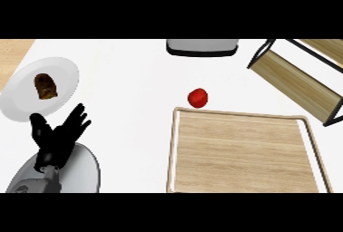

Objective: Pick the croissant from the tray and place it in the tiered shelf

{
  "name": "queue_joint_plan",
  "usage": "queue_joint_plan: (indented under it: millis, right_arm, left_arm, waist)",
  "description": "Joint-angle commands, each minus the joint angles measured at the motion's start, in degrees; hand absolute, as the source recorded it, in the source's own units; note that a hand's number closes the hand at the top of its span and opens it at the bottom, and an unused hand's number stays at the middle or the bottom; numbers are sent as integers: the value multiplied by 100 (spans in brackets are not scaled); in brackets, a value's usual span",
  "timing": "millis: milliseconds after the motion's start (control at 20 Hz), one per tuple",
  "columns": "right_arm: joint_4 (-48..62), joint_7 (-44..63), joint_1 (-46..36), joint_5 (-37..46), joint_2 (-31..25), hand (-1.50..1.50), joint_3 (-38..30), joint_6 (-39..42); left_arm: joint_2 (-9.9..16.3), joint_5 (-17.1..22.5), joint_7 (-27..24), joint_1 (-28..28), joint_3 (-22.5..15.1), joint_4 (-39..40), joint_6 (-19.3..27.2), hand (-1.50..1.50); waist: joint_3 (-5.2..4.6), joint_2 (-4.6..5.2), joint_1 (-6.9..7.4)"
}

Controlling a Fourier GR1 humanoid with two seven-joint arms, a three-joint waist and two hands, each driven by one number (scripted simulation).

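A wooden tray [178, 149] lies at the lower right of the white counter, and its surface shows nothing on it. The tiered shelf [301, 86], light wood boards in a black frame, stands at the upper right. No croissant shows anywhere in the head view. My left hand [59, 133] is at the lower left with its fingers straight and spread, pointing up, holding nothing. Its fingertips reach the lower edge of a white plate [64, 72]. My right hand is out of view.
The white plate at the upper left carries a dark brown piece of food [46, 86]. A small red tomato-like fruit [198, 97] sits just above the tray's far edge. A grey and black appliance [202, 46] stands at the top centre.
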Motion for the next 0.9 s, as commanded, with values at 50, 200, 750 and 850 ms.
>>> queue_joint_plan:
  millis: [50,200,750,850]
  right_arm:
    - [301,-575,175,-149,-141,150,-56,-406]
    - [336,-485,-69,-225,-180,150,-15,-142]
    - [618,-442,-59,-459,-266,150,-369,-1069]
    - [565,-445,-60,-578,-223,-150,-498,-1381]
  left_arm:
    - [-277,-208,-63,-60,-150,377,126,0]
    - [-130,-225,52,169,-53,136,114,0]
    - [-202,-229,-62,89,48,270,41,0]
    - [-155,-164,68,7,58,220,-53,0]
  waist:
    - [-27,13,-56]
    - [-28,-10,-57]
    - [-25,13,-43]
    - [-24,13,-37]
